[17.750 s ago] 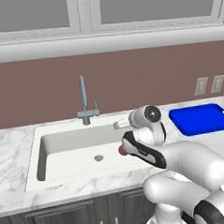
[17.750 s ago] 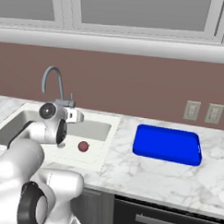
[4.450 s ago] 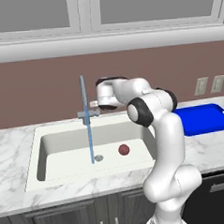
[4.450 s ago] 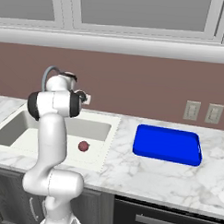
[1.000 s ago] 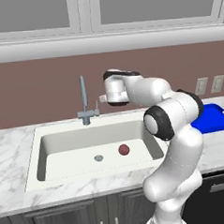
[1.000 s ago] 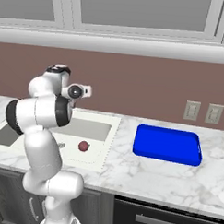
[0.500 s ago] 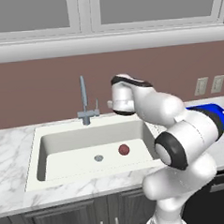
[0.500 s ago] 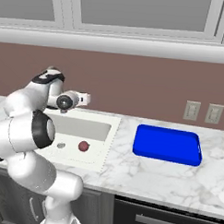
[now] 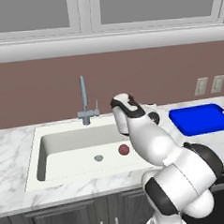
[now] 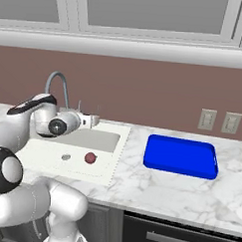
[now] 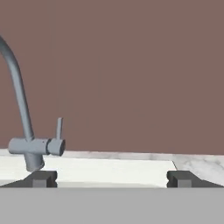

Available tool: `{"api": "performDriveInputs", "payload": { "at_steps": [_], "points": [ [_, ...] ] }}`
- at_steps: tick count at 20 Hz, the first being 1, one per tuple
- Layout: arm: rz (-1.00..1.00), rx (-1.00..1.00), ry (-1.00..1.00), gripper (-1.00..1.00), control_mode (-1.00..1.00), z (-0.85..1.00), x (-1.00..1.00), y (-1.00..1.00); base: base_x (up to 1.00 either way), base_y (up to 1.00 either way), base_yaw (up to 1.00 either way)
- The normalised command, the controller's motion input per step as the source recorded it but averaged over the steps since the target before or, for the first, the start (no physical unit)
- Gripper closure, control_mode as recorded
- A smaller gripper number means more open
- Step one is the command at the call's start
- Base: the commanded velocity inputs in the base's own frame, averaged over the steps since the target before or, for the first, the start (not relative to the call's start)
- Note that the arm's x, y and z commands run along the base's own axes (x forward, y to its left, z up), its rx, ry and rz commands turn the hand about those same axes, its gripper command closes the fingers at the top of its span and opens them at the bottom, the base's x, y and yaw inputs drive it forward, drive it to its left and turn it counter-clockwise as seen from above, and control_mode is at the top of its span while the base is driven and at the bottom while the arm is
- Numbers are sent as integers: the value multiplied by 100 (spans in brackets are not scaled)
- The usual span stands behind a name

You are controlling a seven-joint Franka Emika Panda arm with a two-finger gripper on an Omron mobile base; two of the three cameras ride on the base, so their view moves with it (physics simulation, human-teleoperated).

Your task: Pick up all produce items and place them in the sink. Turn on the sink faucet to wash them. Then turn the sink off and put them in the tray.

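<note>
Basically, we saw the gripper (image 11: 111, 178) with jaws spread wide and empty, aimed level at the wall. Ahead and left of the jaws stood the sink faucet (image 11: 30, 144), lever upright. Below them, the produce item (image 9: 123, 150) lay on the sink (image 9: 64, 144) floor beside the drain (image 9: 99, 158). We judged it light, firm, smooth, prone to rolling; best pinched across its middle from above. The tray (image 9: 202, 118) sat well off to the right.

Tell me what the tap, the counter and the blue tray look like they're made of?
Tap: probably brushed metal, plain matte grey. Counter: looks like polished marble, white with grey veins. Tray: likely plastic, a uniform, saturated blue with a faint sheen.
</note>
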Motion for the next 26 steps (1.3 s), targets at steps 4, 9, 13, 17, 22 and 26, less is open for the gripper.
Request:
{"api": "performDriveInputs", "payload": {
  "at_steps": [4, 9, 13, 17, 22, 26],
  "points": [
    [-15, 0, 41, -100, -100, 63, -35, -30, 0, 0, 0],
    [-11, 0, 43, -100, -100, 56, -26, -15, 0, 0, 0],
    [-8, 0, 27, -100, -100, 82, -26, -13, 0, 0, 0],
    [-4, 0, 15, -100, -100, 100, -34, -5, 0, 0, 0],
    [-3, 0, 17, -100, -100, 96, -41, -4, 0, 0, 0],
    [-4, 5, 23, -100, -100, 92, -39, -3, 0, 0, 0]
  ]
}}
